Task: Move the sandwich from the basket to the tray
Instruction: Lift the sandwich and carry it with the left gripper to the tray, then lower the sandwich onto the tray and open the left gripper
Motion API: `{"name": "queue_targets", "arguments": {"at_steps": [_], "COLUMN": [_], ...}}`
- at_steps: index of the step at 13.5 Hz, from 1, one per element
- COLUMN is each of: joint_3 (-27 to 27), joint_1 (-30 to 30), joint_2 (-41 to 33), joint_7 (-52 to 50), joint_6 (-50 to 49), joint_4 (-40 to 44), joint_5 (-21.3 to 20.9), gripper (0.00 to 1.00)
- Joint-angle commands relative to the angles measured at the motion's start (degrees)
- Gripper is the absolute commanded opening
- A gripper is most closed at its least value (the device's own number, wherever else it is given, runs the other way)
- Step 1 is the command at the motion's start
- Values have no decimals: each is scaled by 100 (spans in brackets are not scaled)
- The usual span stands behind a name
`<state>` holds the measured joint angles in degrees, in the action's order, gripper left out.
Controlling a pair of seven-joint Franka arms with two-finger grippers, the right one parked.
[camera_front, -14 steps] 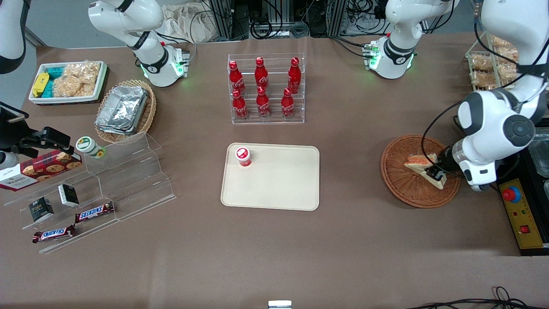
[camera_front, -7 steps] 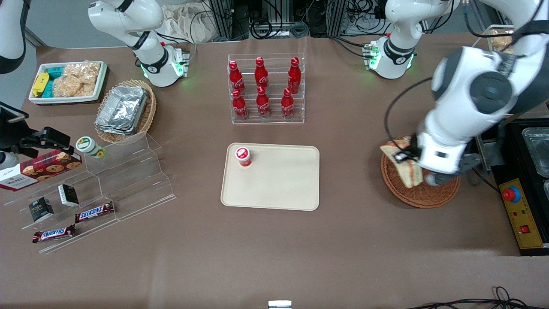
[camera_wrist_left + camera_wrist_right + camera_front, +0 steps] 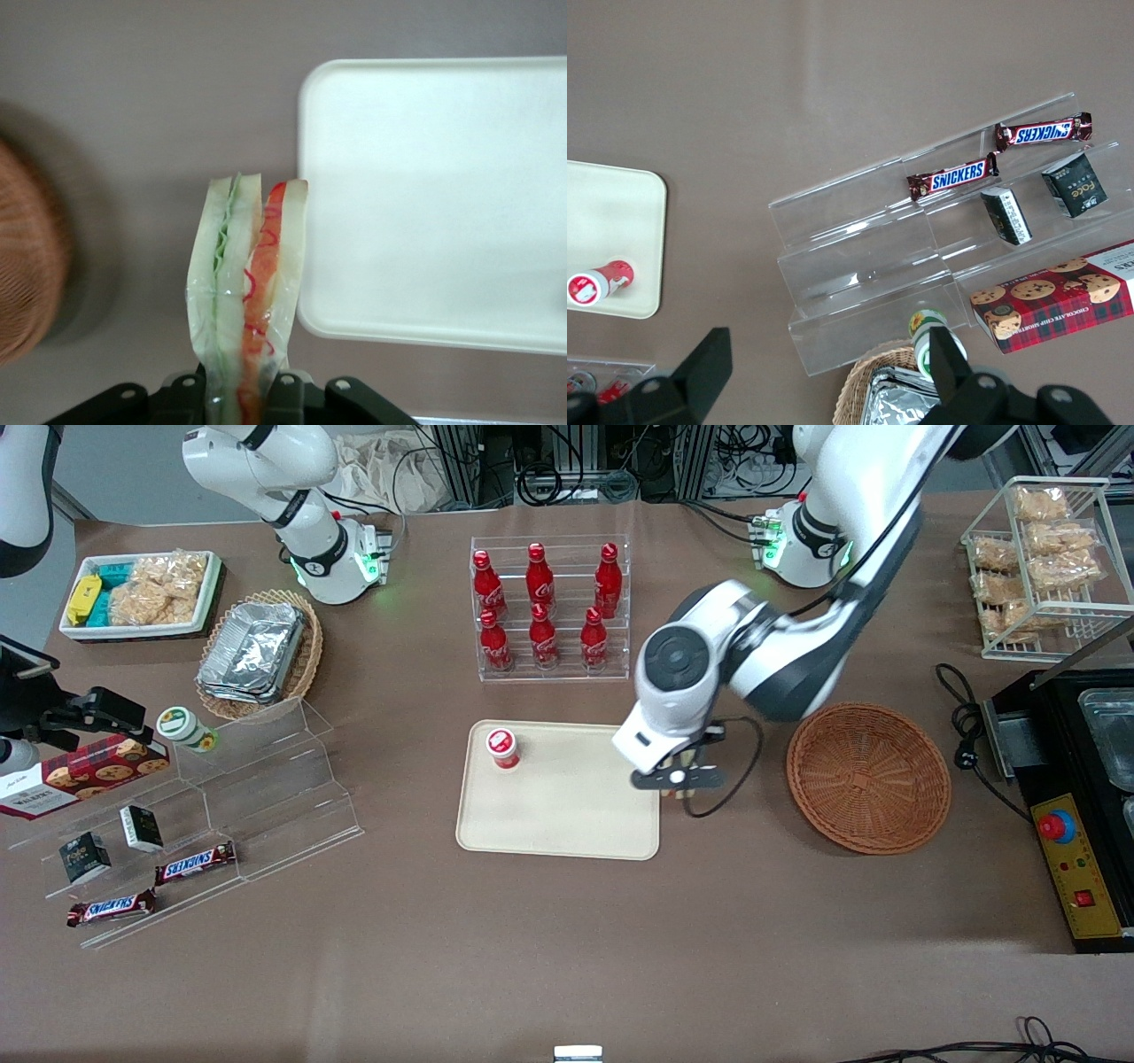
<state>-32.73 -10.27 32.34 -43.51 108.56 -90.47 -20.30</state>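
Pincer [image 3: 244, 394] pinching sandwich [image 3: 246, 292] above table, just beside tray [image 3: 567, 815] edge

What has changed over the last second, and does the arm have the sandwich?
The gripper, shut on the sandwich, lifted it out of the basket and carried it toward the tray; it now hangs at the tray's edge nearest the basket, not yet over it. The basket is left with nothing in it. The basket, the tray and the red-capped cup on it stayed put.
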Motion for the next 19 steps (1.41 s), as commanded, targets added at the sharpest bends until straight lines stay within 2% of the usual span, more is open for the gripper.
{"name": "queue_targets", "arguments": {"at_steps": [1,4,5,6,8,12,16,17,19], "joint_3": [30,83,83,83,83,83,48,39,39], "joint_1": [-202,-432,-432,-432,-432,-380,217,383,813], "joint_2": [702,1098,1204,1283,1372,1136,100,-146,-708], "joint_7": [-16,-359,-473,-588,-720,-756,-659,-650,-398], "joint_6": [418,754,798,877,1017,983,203,35,-176], "joint_4": [381,390,399,468,565,679,654,645,470], "joint_5": [-176,-491,-614,-676,-694,-677,-589,-476,6], "gripper": [0,2,13,28,100,100,100,100,100]}}
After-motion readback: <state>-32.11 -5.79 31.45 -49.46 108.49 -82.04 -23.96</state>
